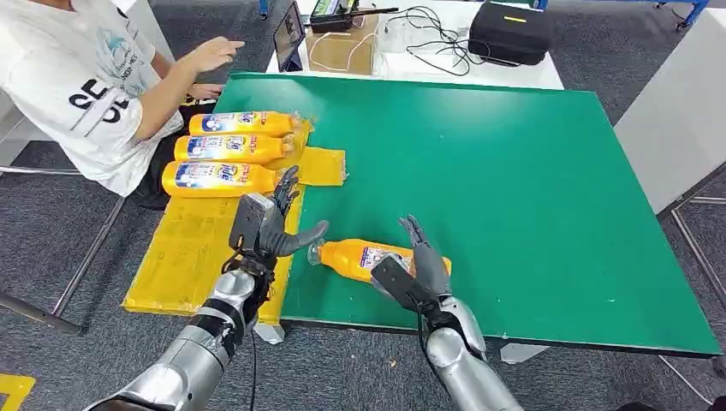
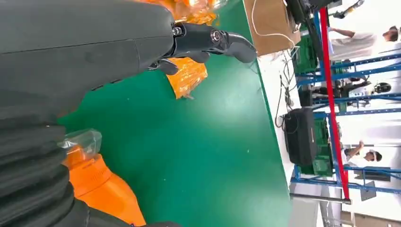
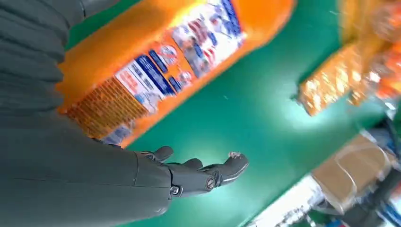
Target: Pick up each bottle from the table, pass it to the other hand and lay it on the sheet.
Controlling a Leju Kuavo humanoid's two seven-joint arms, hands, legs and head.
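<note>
Green table [image 1: 514, 197] takes most of my head view; yellow sheet [image 1: 184, 248] lies over its left edge and hangs past the near-left corner. Person in a white shirt [image 1: 81, 77] sits beyond the left edge, one arm raised above the far-left corner, close enough that I mind my reach there. White bench [image 1: 479, 68] behind the far edge carries a cardboard box [image 1: 347, 47], a black case [image 1: 511, 32] and loose cables, all well apart from the work. Three orange bottles [image 1: 227, 150] already lie side by side on the far part of the sheet, so free sheet is toward the near edge. The bottle in hand [image 1: 364, 257] lies flat near the near edge, cap toward the sheet. It looks like rigid plastic, full, likely fairly heavy, with a glossy label that I'd expect to slip; I would take it round the body mid-label, not the narrow neck with its clear film cap wrap. Right hand [image 1: 415, 265] lies over the bottle's base end, fingers extended, not yet closed round it, holding nothing. Left hand [image 1: 270, 223] hovers at the sheet's edge just beside the cap, fingers spread, thumb out, empty. Crumpled yellow wrap [image 1: 321, 167] lies near the stored bottles.
</note>
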